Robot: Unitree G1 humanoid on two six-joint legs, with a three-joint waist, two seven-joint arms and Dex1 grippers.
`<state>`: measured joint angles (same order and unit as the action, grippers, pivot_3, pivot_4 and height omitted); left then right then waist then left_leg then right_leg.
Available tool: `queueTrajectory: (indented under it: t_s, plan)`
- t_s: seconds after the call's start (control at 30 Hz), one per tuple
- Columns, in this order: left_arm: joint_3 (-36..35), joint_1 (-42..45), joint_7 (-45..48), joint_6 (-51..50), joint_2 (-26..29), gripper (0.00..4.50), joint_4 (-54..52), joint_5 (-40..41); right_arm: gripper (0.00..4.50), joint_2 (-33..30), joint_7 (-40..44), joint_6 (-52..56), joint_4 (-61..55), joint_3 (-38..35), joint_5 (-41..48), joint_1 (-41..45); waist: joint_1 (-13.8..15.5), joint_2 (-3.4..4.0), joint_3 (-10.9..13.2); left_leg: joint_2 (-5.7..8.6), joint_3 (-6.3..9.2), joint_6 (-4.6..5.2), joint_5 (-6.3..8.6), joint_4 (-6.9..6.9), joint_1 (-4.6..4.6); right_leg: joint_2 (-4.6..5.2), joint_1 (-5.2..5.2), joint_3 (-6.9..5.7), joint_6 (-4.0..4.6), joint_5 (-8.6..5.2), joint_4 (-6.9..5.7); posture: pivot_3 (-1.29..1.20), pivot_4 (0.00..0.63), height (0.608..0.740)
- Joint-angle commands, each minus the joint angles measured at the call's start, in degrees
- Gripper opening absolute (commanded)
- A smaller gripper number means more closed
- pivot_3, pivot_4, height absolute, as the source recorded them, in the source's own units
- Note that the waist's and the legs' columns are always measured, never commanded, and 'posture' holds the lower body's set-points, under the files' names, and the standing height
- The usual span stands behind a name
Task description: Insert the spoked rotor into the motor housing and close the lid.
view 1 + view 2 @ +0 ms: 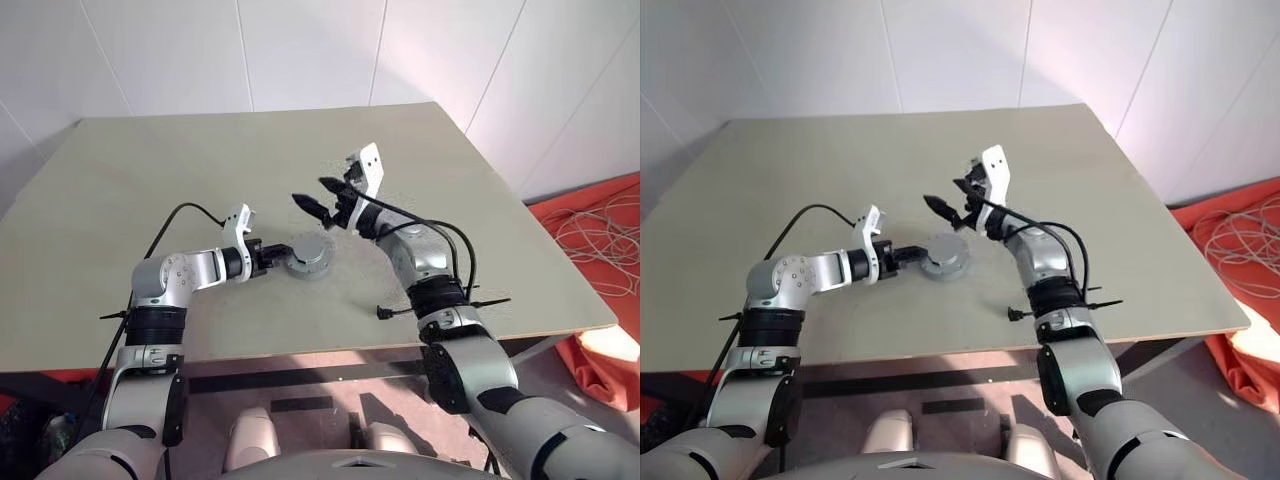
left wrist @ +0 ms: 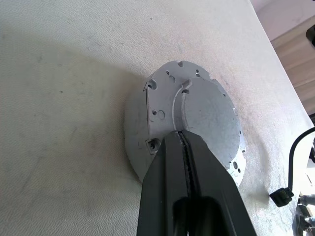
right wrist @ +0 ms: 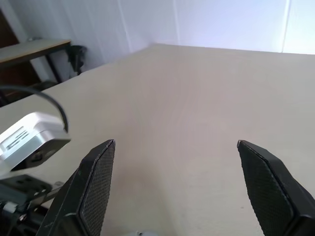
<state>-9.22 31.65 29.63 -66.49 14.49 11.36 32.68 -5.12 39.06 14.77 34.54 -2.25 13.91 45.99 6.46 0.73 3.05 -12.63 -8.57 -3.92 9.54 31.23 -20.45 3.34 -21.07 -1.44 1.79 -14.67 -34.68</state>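
A grey round metal drum [image 1: 308,256] sits mid-table. Its flat top, the lid [image 2: 197,113], shows small holes and a curved slot. Below it, a pale side wall [image 2: 133,132] is all I see of the motor housing. The spoked rotor is hidden. My left gripper [image 2: 182,133] is shut, with its tips lying on the lid's near part; in the head views the left gripper [image 1: 274,256] meets the drum's left side. My right gripper [image 1: 307,190] hangs open above the drum, apart from it, with nothing between its fingers [image 3: 98,182].
The beige table [image 1: 200,180] has open room all around the drum. Its front edge [image 1: 300,350] is close to me, and white walls stand behind. Orange cloth with loose white cables [image 1: 600,240] lies on the floor to the right. A black cable plug [image 1: 383,313] dangles from my right arm.
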Motion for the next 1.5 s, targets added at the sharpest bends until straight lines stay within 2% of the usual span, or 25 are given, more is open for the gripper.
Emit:
queueTrajectory:
  t_s: [0.03, 0.13, 0.23, 0.37, 0.47, 0.83, 1.13, 1.5]
  plan:
    - [3.31, -0.96, -0.13, -2.80, -1.14, 0.00, 1.99, -0.39, 4.48, -3.07, -1.53, 13.83, -4.78, -4.23, 5.68, 2.16, 0.29, 0.00, 0.00, 0.01, 0.00, -0.01, 0.00, 0.00, -0.01, 0.00, 0.00, 0.00, 0.00, 0.00, 0.00, 0.00, 0.000, 0.740]
    - [3.38, -1.16, -0.02, -2.96, -1.12, 0.00, 1.80, -0.40, 4.48, -7.22, -0.42, 31.06, -8.18, -7.20, 12.14, 2.30, 0.85, 0.00, 0.00, 0.04, 0.01, 0.01, 0.00, 0.00, -0.04, 0.00, 0.00, 0.01, -0.05, -0.01, 0.02, 0.00, 0.000, 0.740]
    - [3.40, -1.35, 0.01, -2.97, -1.12, 0.00, 1.75, -0.43, 4.48, -12.44, 0.19, 44.70, -8.59, -7.47, 14.70, 2.14, 1.11, 0.00, 0.00, 0.05, 0.03, 0.01, 0.01, 0.00, -0.04, -0.01, 0.01, 0.01, -0.28, 0.07, 0.01, 0.00, 0.000, 0.740]
    - [3.51, -1.65, 0.06, -2.72, -1.18, 0.00, 1.68, -0.52, 4.48, -18.61, 4.84, 53.94, -10.72, -4.00, 16.21, -1.05, 1.39, 0.00, 0.00, 0.04, 0.03, 0.01, 0.00, 0.00, -0.02, -0.01, 0.03, 0.00, -0.33, 0.08, 0.01, 0.00, 0.000, 0.740]
    - [3.57, -1.81, 0.21, -2.54, -1.08, 0.00, 1.62, -0.60, 4.48, -20.20, 6.76, 57.73, -13.37, -1.96, 17.34, -3.74, 1.73, 0.00, -0.01, 0.03, 0.02, 0.01, 0.01, 0.00, 0.04, -0.02, 0.06, 0.00, -0.36, 0.08, 0.00, 0.00, 0.000, 0.740]
    - [3.10, -2.31, 0.20, -2.43, -0.08, 0.00, 0.51, -0.72, 4.48, -10.56, 2.37, 56.85, -10.49, -3.21, 16.93, -7.37, 2.02, -0.02, -0.03, -0.08, -0.05, -0.10, -0.06, 0.02, 0.40, -0.03, 0.21, 0.00, -0.15, -0.04, -0.09, 0.00, 0.000, 0.740]
    - [2.86, -2.86, -0.32, -2.48, 0.13, 0.00, -0.35, -0.59, 4.48, -3.27, -1.71, 50.67, -2.22, -7.45, 16.39, -2.71, 0.87, -0.03, -0.08, -0.09, -0.05, -0.19, -0.11, 0.01, 0.48, -0.03, 0.23, 0.00, -0.15, -0.04, -0.16, 0.00, 0.000, 0.740]
    - [2.85, -2.61, -0.59, -2.17, 1.03, 0.00, -0.13, -0.87, 4.48, 4.53, -5.13, 51.92, -2.15, -11.00, 18.92, -1.17, -0.05, -0.03, -0.09, -0.14, -0.03, -0.34, -0.20, -0.03, 0.60, -0.08, 0.21, 0.00, -0.13, -0.03, -0.27, 0.00, 0.000, 0.740]
